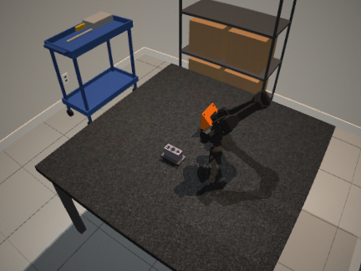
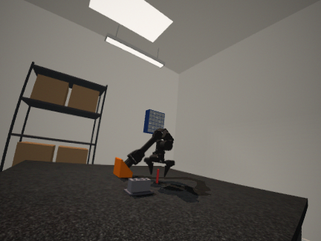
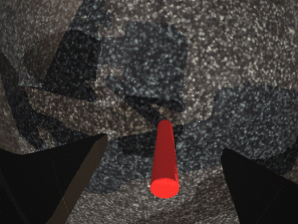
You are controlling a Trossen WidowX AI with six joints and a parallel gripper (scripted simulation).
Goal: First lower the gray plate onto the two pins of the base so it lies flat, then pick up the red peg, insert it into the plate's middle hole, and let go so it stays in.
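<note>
The red peg (image 2: 157,176) (image 3: 164,160) stands upright on the table, free of the base. My gripper (image 2: 158,175) (image 3: 165,147) is open and points down over it. One finger is on each side of the peg, with visible gaps, and the tips are a little below the peg's top in the exterior view. In the top view the arm mostly hides the peg. The gray plate (image 1: 165,148) (image 2: 139,187) appears to lie flat on top of the base (image 1: 170,159), with dark hole marks in a row; the seam and pins are too small to make out.
An orange wedge-shaped block (image 1: 207,118) (image 2: 121,168) stands behind the gripper, beside the arm. The base stands toward the front left of the gripper in the top view. A blue cart (image 1: 100,88) and a shelf with boxes (image 1: 246,48) are beyond the table.
</note>
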